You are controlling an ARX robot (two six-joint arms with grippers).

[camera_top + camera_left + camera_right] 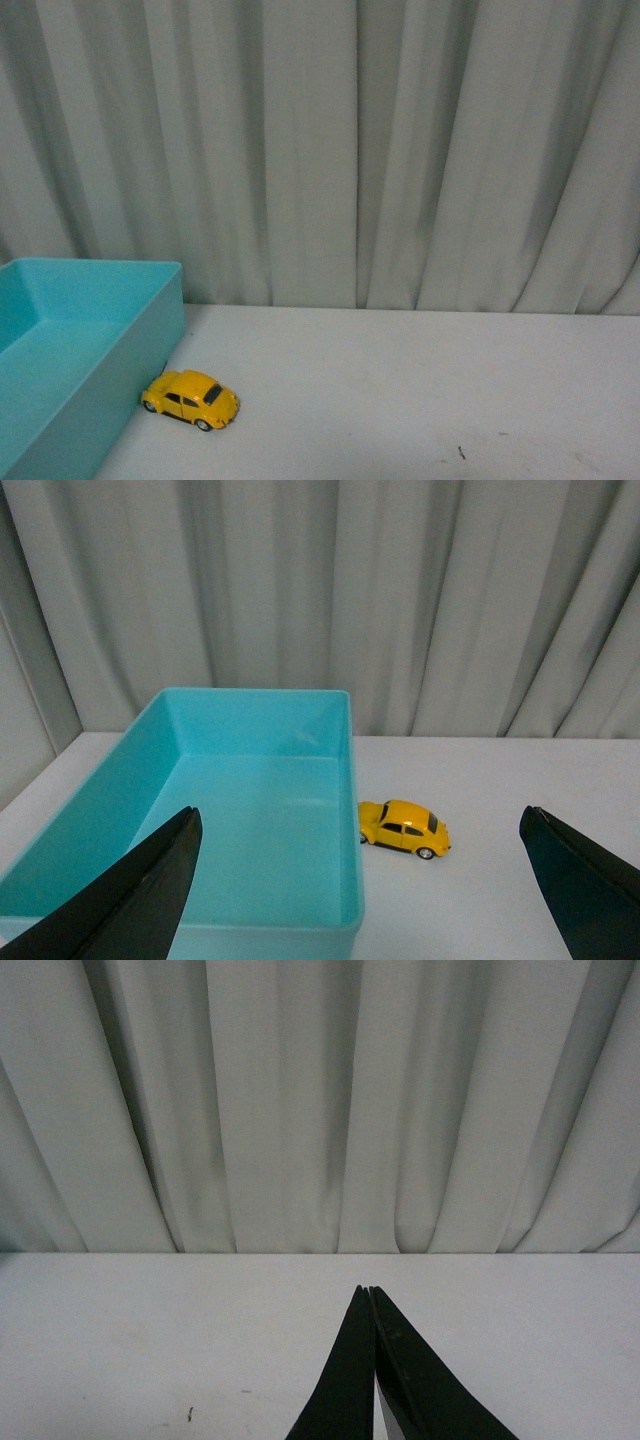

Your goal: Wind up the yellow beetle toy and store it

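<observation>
Grey pleated curtain (pixel 400 150) hangs behind the teal bin (pixel 60 400). White table (pixel 420 390) carries the bin. The bin is open-topped, with nothing visible inside.

Left gripper (pixel 357 812) is spread wide with nothing between its dark fingers (pixel 130 900). It hangs short of the bin's near end wall, over the corner on the toy's side. Right gripper (pixel 366 1290) is pinched tight, tips meeting on nothing, above bare table; the bin is out of its view.

Yellow beetle toy (pixel 190 398) sits on its wheels on the table, outside the bin, by its long side wall. One end is right at that wall; can't tell if it touches. From the left wrist it lies ahead of the released jaws, inside their span, clear of both fingers. Its long axis runs roughly square to the wall, slightly skewed. Nose versus tail is unclear.

Tiny dark speck (pixel 461 453) lies on the table well apart from the bin, past the toy.
</observation>
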